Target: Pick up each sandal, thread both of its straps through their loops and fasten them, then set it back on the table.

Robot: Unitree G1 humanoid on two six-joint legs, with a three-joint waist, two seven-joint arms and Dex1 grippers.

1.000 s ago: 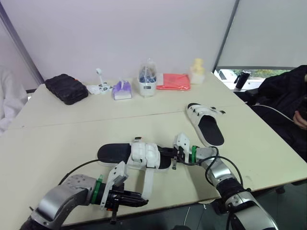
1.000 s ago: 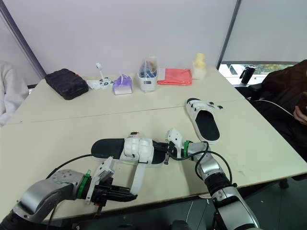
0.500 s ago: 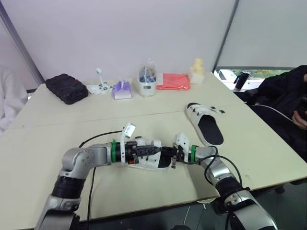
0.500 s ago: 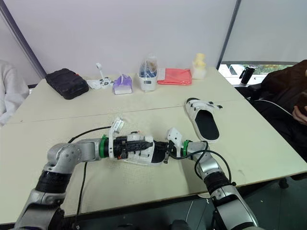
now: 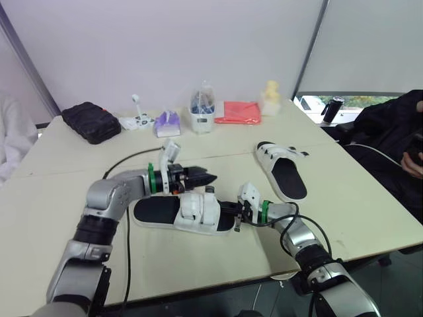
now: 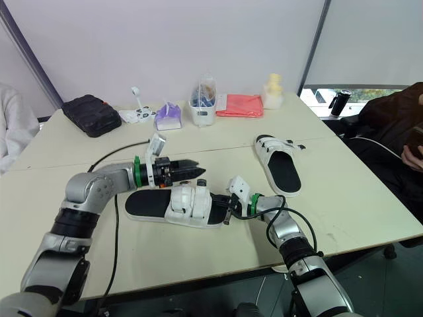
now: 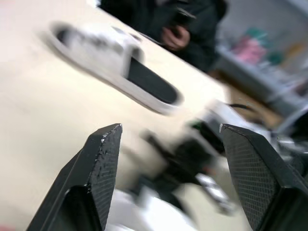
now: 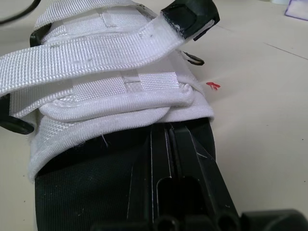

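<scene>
The left gripper [image 5: 210, 177] hangs with its fingers spread apart, holding nothing, just above the far side of the near sandal [image 5: 162, 211] and pointing towards the table's right edge. The right gripper [image 5: 236, 214] is shut on top of the end of that sandal's sole: both black fingers lie side by side along the dark footbed with their tips at the edge of the white straps, so it seems to press the sandal down, not pinch it. The sandal lies flat near the middle of the table's near edge, lengthwise along it. One strap [image 8: 96, 55] rides loose over the upper, its black tip [image 8: 190, 17] lifted free, so fastening looks unfinished. The second sandal [image 5: 284, 168] rests well apart, towards the right edge of the table [image 5: 66, 198].

The likely next move is for the left gripper to take the loose strap end – and the trouble sits there. The right gripper only presses on one end of the sole, so a sideways tug on the strap could slide the sandal out from under those fingers or drag it along the table. The webbing is limp and may fold instead of feeding through its loop. The left arm's cable [image 5: 125, 158] trails over the table behind the sandal and could snag
</scene>
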